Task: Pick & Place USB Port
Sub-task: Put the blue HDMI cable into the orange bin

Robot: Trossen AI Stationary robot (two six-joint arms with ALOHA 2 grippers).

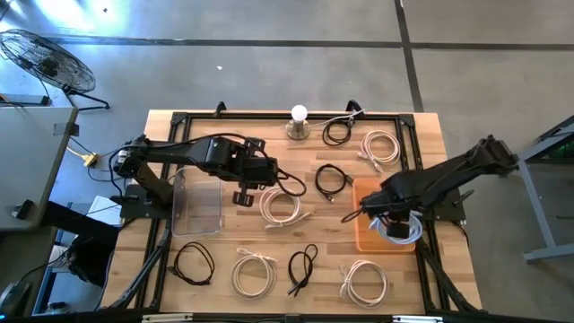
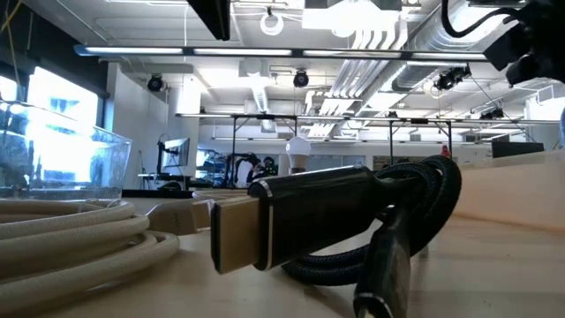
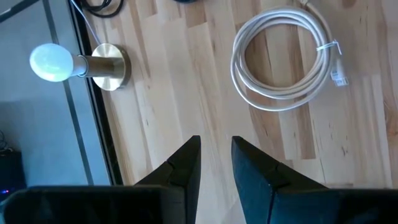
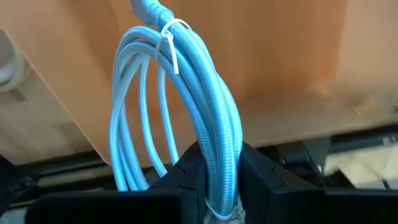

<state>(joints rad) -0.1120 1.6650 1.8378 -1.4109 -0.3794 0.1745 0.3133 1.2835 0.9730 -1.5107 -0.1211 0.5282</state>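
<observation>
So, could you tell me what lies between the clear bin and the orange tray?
In the high view, between the clear bin and orange tray lie a white cable coil and a black one.

text: none legible | labels: none | brands: none | numbers: none | signs: none

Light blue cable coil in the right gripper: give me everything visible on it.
The light blue braided cable coil is wound in several loops and cinched by a white zip tie near a pale connector end. It hangs upright, pinched between the dark fingers of the right gripper, which are shut on the bundle. In the high view the coil sits over the orange rectangular tray at the table's right side; whether it touches the tray cannot be told.
</observation>
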